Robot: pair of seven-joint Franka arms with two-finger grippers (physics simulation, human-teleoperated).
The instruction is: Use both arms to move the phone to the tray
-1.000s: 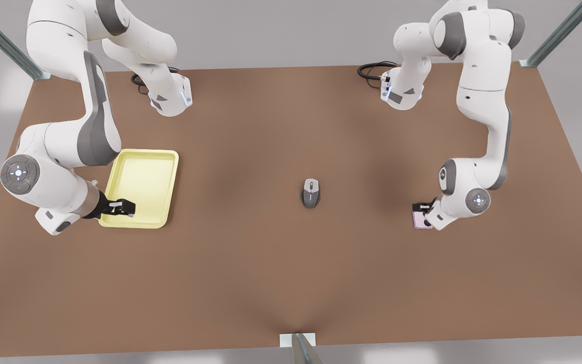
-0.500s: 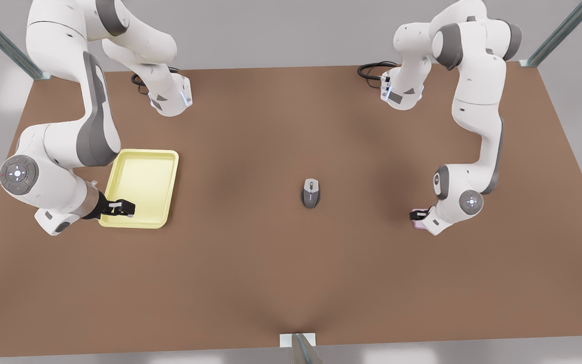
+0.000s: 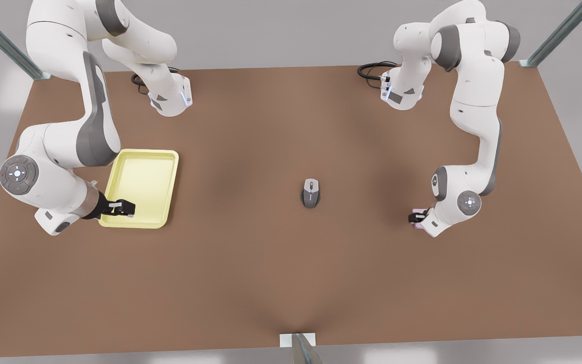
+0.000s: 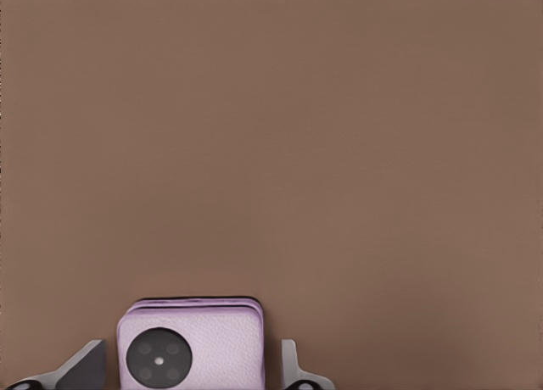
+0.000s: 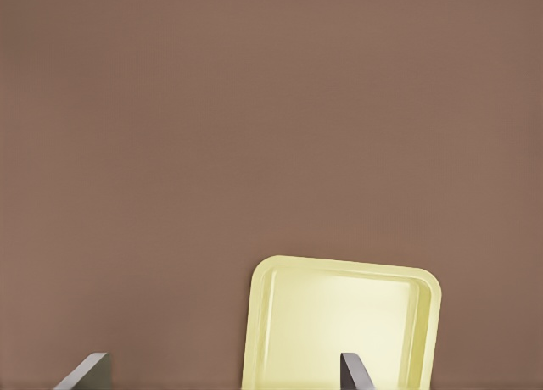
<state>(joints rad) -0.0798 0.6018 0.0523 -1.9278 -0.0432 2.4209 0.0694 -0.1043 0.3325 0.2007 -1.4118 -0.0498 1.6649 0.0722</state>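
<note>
Left gripper (image 3: 416,218) lower than before, spread astride phone (image 4: 193,345); right gripper (image 3: 123,208) spread over bare tray (image 3: 142,174).

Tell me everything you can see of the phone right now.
The phone is a small pale pink slab with rounded corners and a slightly textured, leathery-looking face bearing a black round camera circle. It sits between the left gripper fingers, one on either side; whether they press it is unclear. In the front view it shows as a pink sliver under that arm's wrist on the brown table, at the front view's right, far from the tray.
</note>
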